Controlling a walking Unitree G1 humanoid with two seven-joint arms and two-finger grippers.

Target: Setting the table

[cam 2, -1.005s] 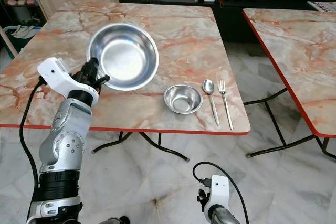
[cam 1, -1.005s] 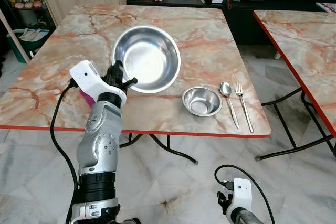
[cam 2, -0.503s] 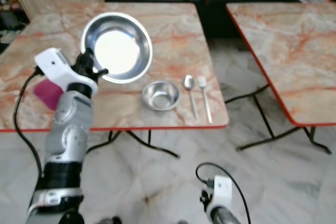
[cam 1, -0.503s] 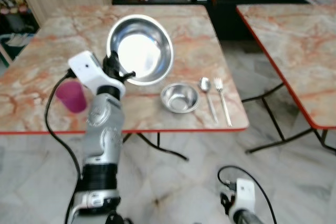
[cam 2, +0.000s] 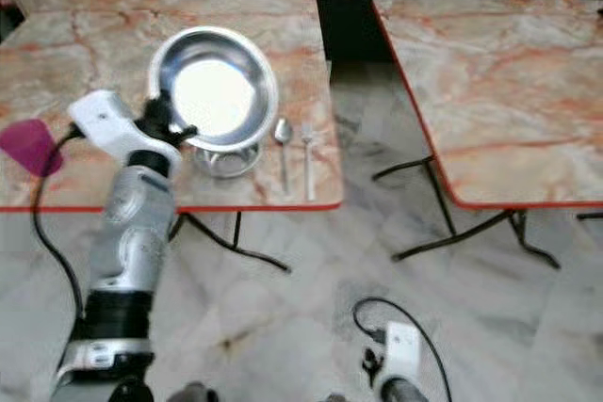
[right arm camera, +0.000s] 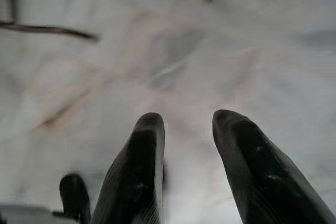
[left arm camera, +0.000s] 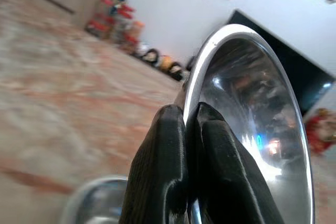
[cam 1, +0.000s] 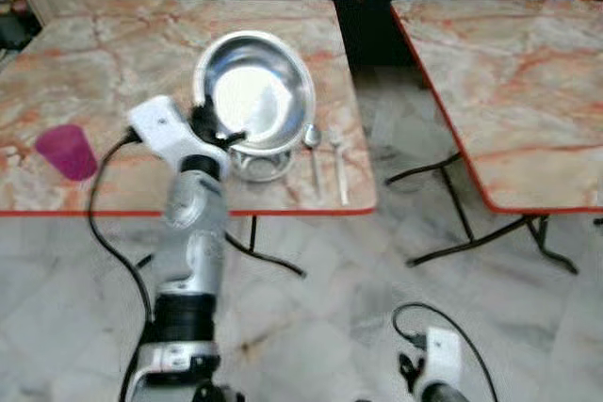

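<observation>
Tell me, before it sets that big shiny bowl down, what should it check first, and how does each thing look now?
1. Grip on the large steel bowl: left tool pinches its rim, ok.
2. Bowl lifted off the table: tilted, held above the small bowl, ok.
3. Spoon and fork lie beside the small bowl, apart from it, ok.
4. Pink cup stands far to the left, ok.
5. Gap between the two bowls: cannot tell.
6. Right tool hangs idle above the floor, ok.

Large steel bowl [cam 1: 255, 91] held above small steel bowl [cam 1: 256, 163]; spoon [cam 1: 313, 152] and, apparently, fork [cam 1: 337, 162] right; plastic cup [cam 1: 67, 152] far left on marble-topped table [cam 1: 94, 54].
</observation>
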